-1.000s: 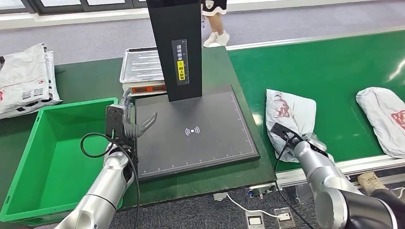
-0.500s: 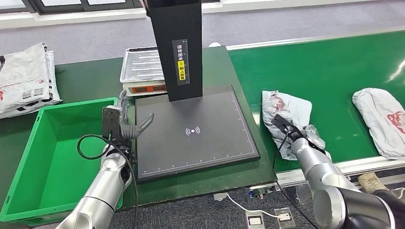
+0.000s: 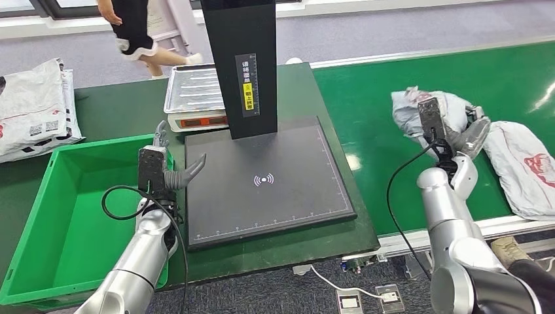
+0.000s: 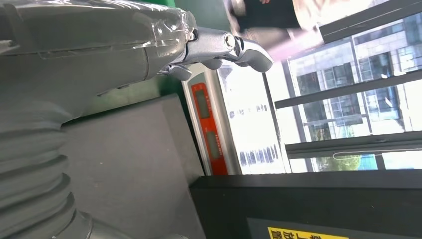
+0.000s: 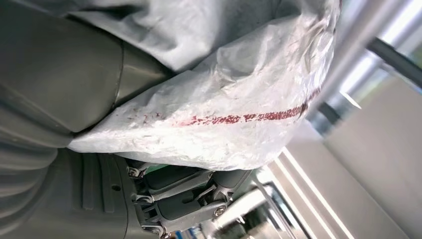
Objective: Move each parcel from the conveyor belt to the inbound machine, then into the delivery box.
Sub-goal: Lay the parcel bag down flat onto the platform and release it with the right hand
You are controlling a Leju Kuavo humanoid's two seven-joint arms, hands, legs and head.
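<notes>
- Head view: our right hand [image 3: 458,134] held a grey parcel [image 3: 419,108] lifted above the conveyor belt [image 3: 393,78], at about two o'clock from the inbound machine's black pad [image 3: 262,176].
- In the right wrist view our fingers [image 5: 184,199] were closed around the crumpled bag, its film bunched between the thumb and the darker fingers.
- We judged the parcel light and soft: a thin, slippery plastic mailer that sags and folds, so a full grasp around a gathered bunch looked safer than pinching a loose edge.
- Our left hand [image 3: 171,175] hovered empty at nine o'clock of the pad, fingers apart, beside the green delivery box [image 3: 39,209].
- A second parcel [image 3: 523,163] lay on the belt at three o'clock.
- We judged the next step to be carrying the held parcel onto the pad.
</notes>
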